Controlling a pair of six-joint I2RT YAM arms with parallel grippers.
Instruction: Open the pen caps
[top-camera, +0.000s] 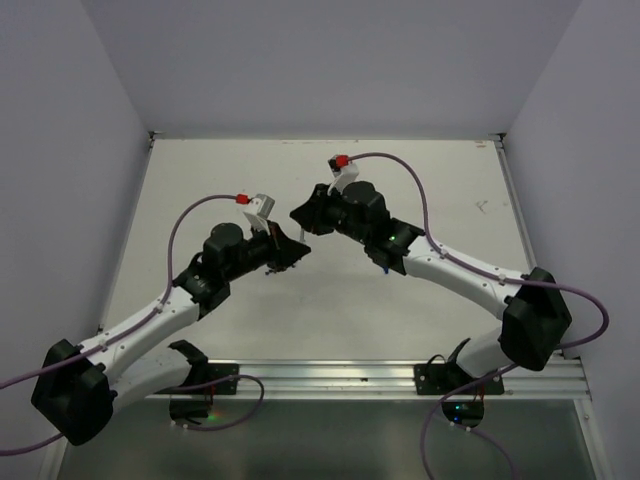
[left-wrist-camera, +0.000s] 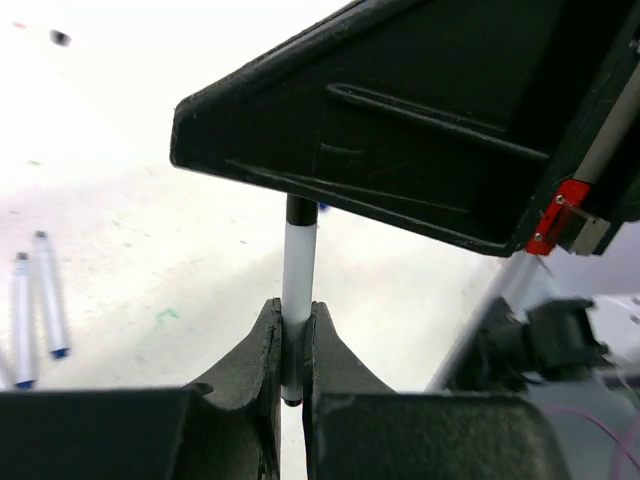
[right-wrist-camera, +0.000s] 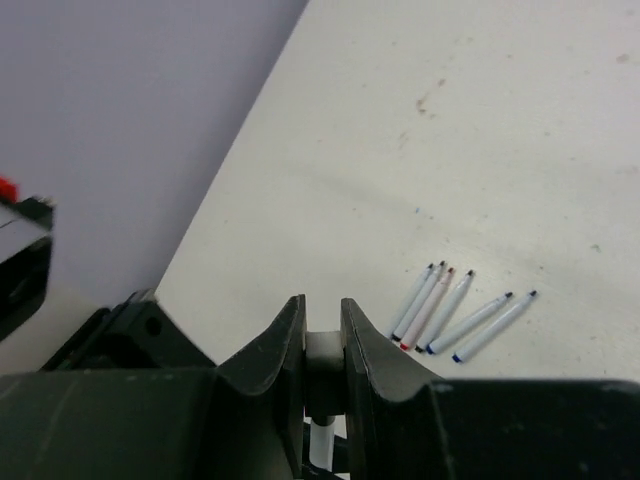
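Over the middle of the table my two grippers meet tip to tip. A white pen barrel (left-wrist-camera: 298, 265) stands upright in my left gripper (left-wrist-camera: 292, 325), which is shut on its lower end. The barrel's black pen cap (left-wrist-camera: 301, 210) runs up under the right gripper's finger (left-wrist-camera: 400, 130). From the right wrist, my right gripper (right-wrist-camera: 324, 320) has its jaws pressed on both sides of that dark cap (right-wrist-camera: 324, 365), and the white barrel (right-wrist-camera: 320, 445) sticks out below. From above, the left gripper (top-camera: 298, 250) and the right gripper (top-camera: 297, 213) hide all but a short stretch of the pen.
Several white pens (right-wrist-camera: 445, 310) with blue, black and red ends lie side by side on the table past the right gripper. Two white pens (left-wrist-camera: 35, 300) with blue ends show in the left wrist view. Grey walls enclose the table on three sides.
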